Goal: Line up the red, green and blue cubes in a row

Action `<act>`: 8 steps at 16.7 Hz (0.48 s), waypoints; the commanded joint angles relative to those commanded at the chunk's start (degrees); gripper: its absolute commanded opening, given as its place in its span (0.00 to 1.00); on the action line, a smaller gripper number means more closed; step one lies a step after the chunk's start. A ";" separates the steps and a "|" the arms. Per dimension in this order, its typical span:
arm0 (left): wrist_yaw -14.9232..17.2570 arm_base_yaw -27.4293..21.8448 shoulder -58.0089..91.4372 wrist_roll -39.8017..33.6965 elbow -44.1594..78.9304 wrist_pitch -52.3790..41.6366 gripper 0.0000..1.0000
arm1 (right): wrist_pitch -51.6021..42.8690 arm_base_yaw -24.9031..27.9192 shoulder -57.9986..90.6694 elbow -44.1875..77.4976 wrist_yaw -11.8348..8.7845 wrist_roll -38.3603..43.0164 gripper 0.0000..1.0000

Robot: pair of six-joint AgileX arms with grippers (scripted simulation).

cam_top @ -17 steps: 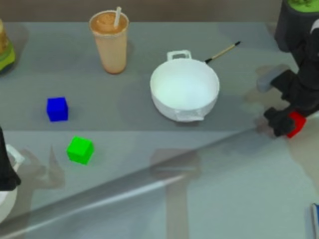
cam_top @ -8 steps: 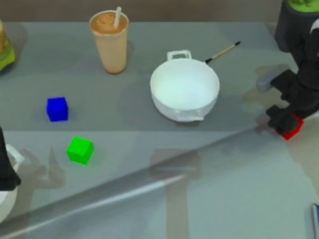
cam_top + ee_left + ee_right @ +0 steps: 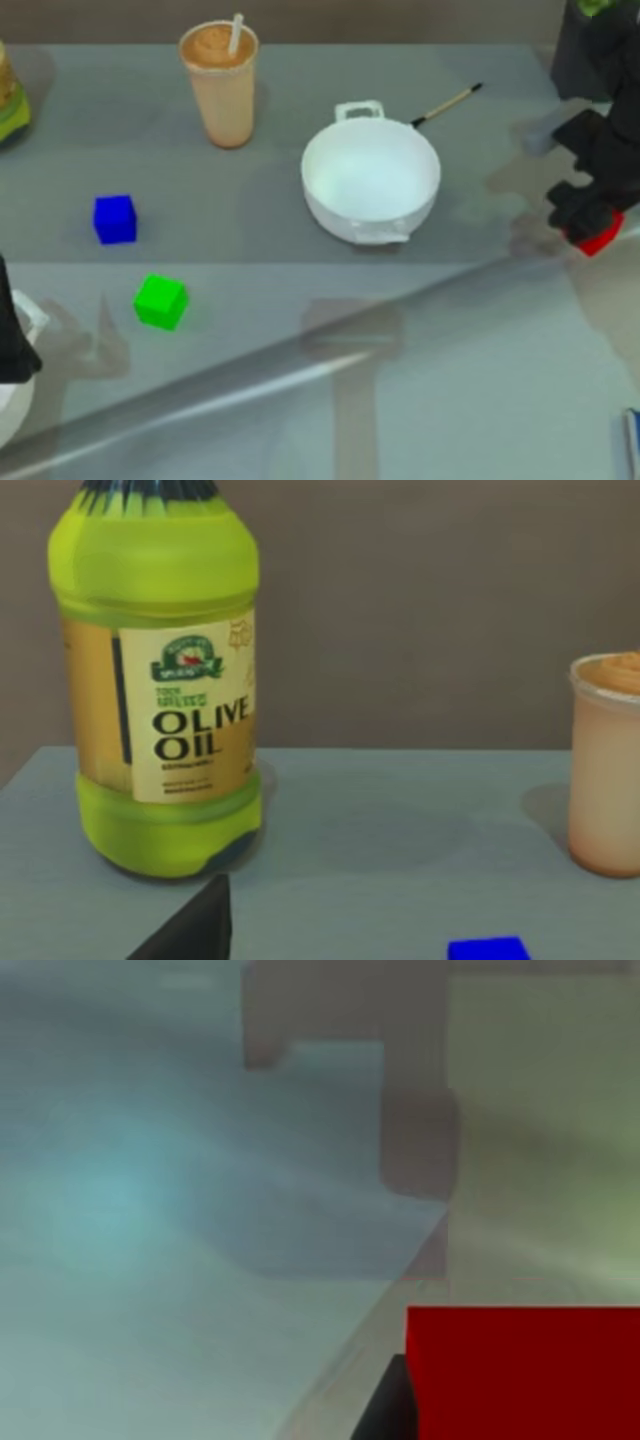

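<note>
My right gripper [image 3: 588, 225] is at the table's right edge, shut on the red cube [image 3: 602, 240]. In the right wrist view the red cube [image 3: 520, 1370] fills the corner beside a dark finger [image 3: 390, 1405], held above the table. The blue cube [image 3: 115, 218] rests at the left of the table, and the green cube [image 3: 160, 301] sits a little nearer and to its right. My left arm [image 3: 10, 340] stays parked at the left edge. One of its fingers [image 3: 195, 925] shows at the bottom of its wrist view, and the blue cube [image 3: 487, 948] lies to the right of it.
A white pot [image 3: 330, 215] stands mid-table, with a thin brush [image 3: 447, 103] behind it. A cup of brown drink with a straw [image 3: 220, 85] is at the back. An olive oil bottle [image 3: 160, 680] stands back left, a dark container [image 3: 590, 40] back right.
My right gripper has closed on the red cube and moved it up and toward the back right. The left arm, blue cube and green cube have not moved.
</note>
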 joint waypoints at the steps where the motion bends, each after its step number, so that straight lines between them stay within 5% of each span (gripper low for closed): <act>1: 0.00 0.00 0.00 0.00 0.00 0.00 1.00 | -1.96 0.05 -0.77 1.20 0.03 0.01 0.00; 8: 0.00 0.00 0.00 0.00 0.00 0.00 1.00 | -4.06 -0.09 -1.81 2.62 0.06 0.18 0.00</act>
